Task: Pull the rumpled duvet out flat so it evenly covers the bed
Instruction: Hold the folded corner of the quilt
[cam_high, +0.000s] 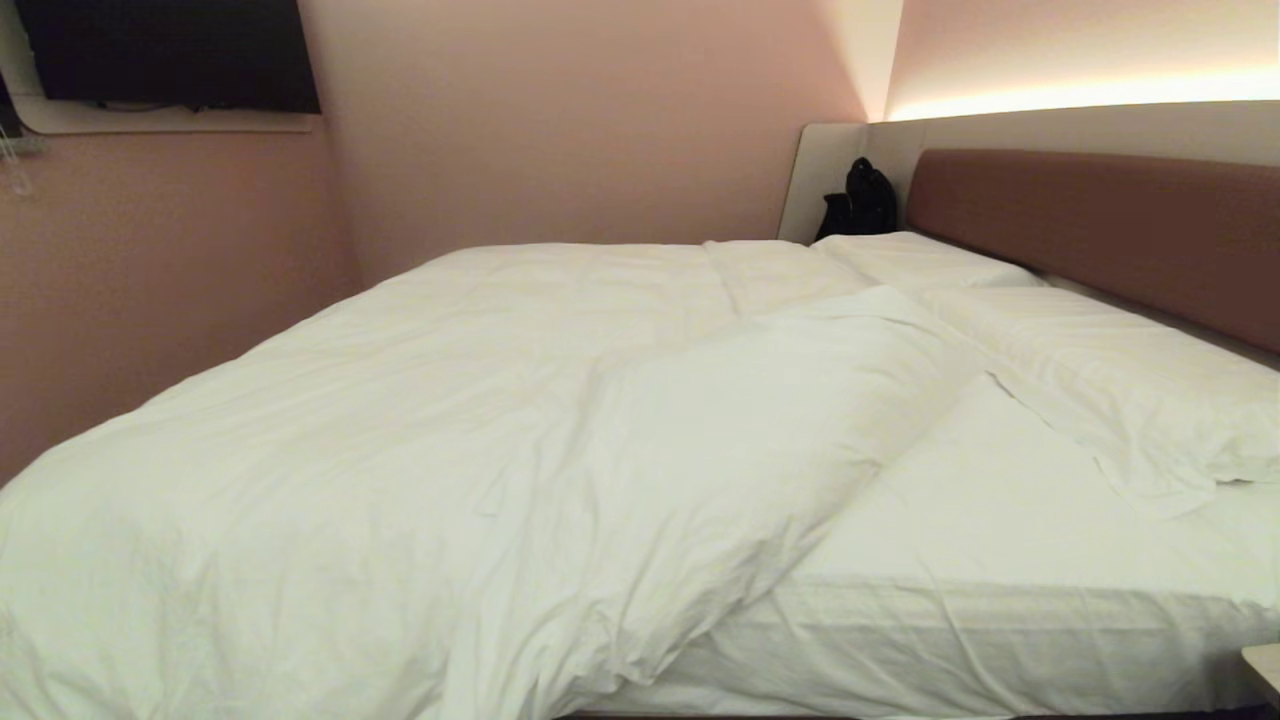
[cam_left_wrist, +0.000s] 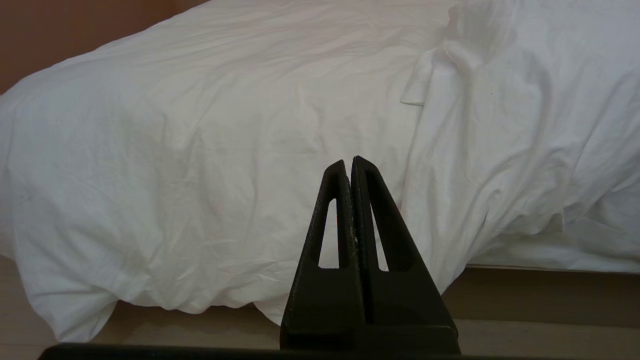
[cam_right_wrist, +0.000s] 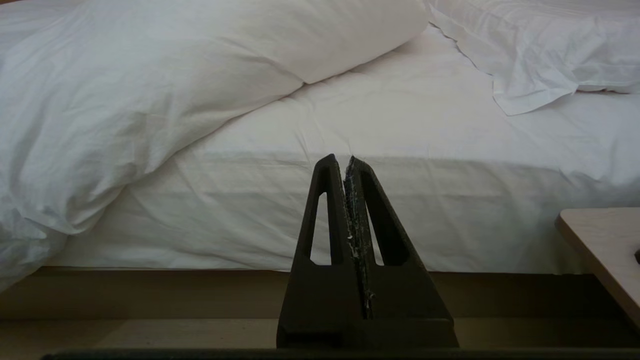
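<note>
Pink-walled bedroom, lit strip above brown headboard (cam_high: 1100, 230). Bed (cam_high: 1000, 640) fills the head view; white duvet (cam_high: 400, 420) bunched over the foot end and robot's-left side, one edge folded back diagonally, hanging off the near edge toward the floor; bare sheet (cam_high: 960, 500) exposed on the near right. Two pillows (cam_high: 1120, 380) by the headboard, the nearer one rumpled. No readable writing or labels. Black bag (cam_high: 860, 200) in the far corner, dark TV (cam_high: 170, 50) on the wall, bedside table (cam_right_wrist: 600, 245) corner at right. Left gripper (cam_left_wrist: 350, 162) pressed together, holding nothing, facing the duvet overhang; right gripper (cam_right_wrist: 340, 160) pressed together, empty, facing the mattress side.
</note>
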